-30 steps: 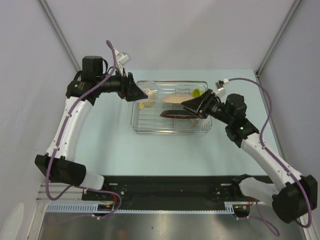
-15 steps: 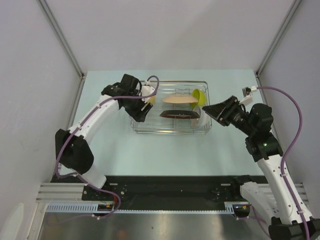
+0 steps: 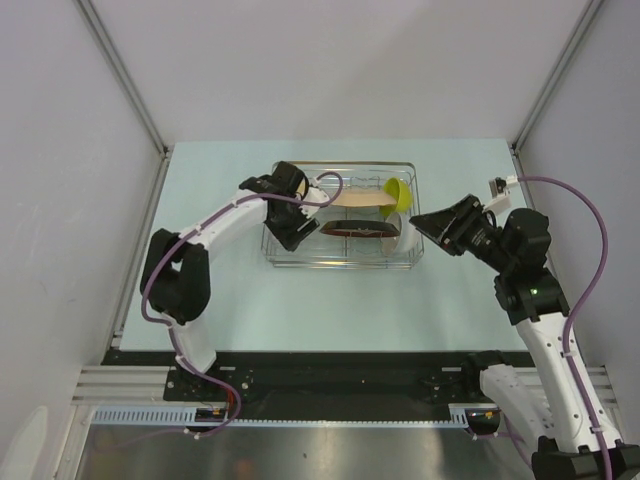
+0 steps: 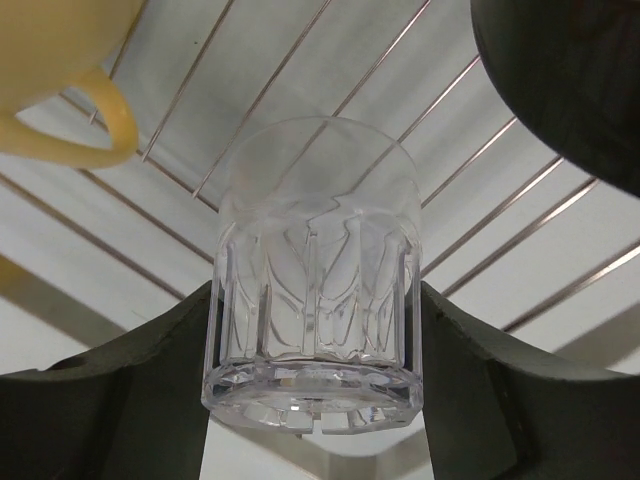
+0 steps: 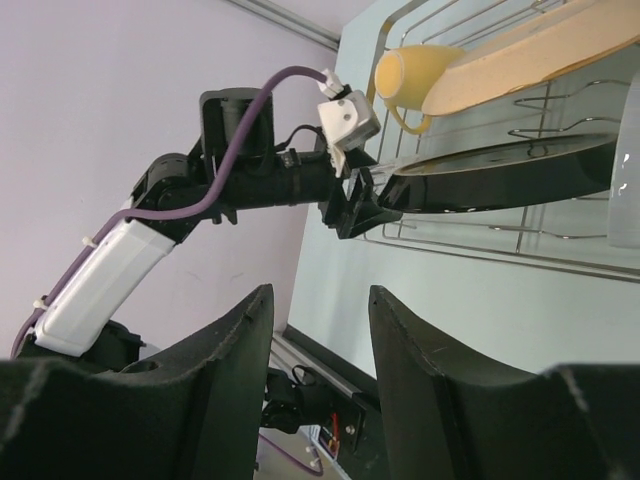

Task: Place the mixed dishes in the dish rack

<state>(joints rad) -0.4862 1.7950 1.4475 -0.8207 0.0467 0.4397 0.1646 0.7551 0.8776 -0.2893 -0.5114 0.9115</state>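
Observation:
My left gripper (image 4: 315, 300) is shut on the small clear glass (image 4: 315, 240); its thick base is nearest the camera and its mouth faces the wires of the dish rack (image 4: 470, 160). In the top view this gripper (image 3: 297, 228) is low in the left part of the rack (image 3: 340, 262). The yellow mug (image 4: 60, 60) lies just beside the glass. In the rack stand a tan plate (image 3: 350, 200), a dark-red-rimmed plate (image 3: 355, 230), a lime-green bowl (image 3: 397, 191) and a white bowl (image 3: 411, 236). My right gripper (image 3: 420, 220) hangs open and empty, right of the rack.
The right wrist view shows the open right gripper (image 5: 318, 330), and beyond it the left arm (image 5: 240, 180) at the rack, the mug (image 5: 410, 70), the tan plate (image 5: 540, 50) and the dark plate (image 5: 500, 180). Pale green tabletop (image 3: 340, 310) surrounds the rack; grey walls stand on both sides.
The left arm has swung from the rack's left edge down into the rack, carrying the glass. The right gripper has drawn back rightward from the white bowl and now stays clear of the rack.

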